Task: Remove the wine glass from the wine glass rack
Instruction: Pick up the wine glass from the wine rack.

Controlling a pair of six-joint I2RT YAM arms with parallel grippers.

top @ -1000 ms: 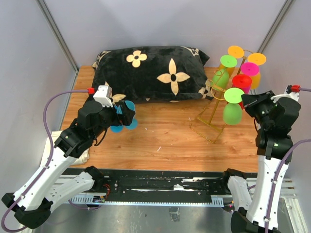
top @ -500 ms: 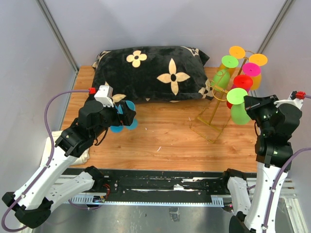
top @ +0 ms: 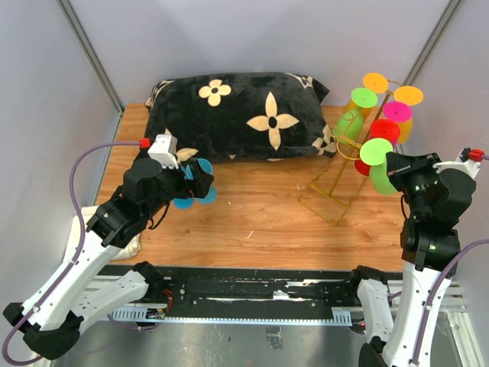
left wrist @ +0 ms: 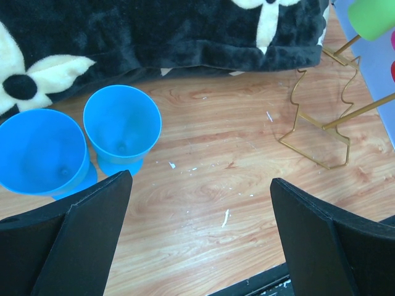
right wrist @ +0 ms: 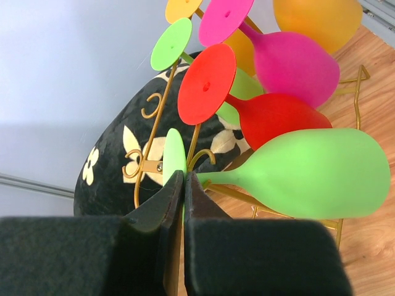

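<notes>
The lime-green wine glass (right wrist: 315,179) lies tilted at the right side of the wine glass rack (top: 330,200), foot disc uppermost and bowl angled down and away. Its mouth is not visible, so contents cannot be confirmed. The right gripper (right wrist: 179,179) is clamped on the edge of the foot disc, with both fingers pressed together on the thin green rim. In the top view the bowl lies just beside and partly under the gripper body. Whether the stem sits in a hook of the rack cannot be determined. Just beside this glass, a red glass (top: 384,131), a pink glass (top: 397,111), two orange glasses (top: 375,82) and a second green glass (top: 364,98) hang on the gold wire arms, feet up. The red bowl lies very close above the held glass in the right wrist view. The rack stands at the right rear of the wooden table (top: 252,222), its rectangular wire base flat on the surface. A black pillow (top: 237,115) with cream flowers fills the rear centre. Two blue cups (left wrist: 121,126) stand upright and empty, side by side in front of the pillow. The left gripper (left wrist: 200,240) hangs above them with its jaws spread wide, holding nothing.
</notes>
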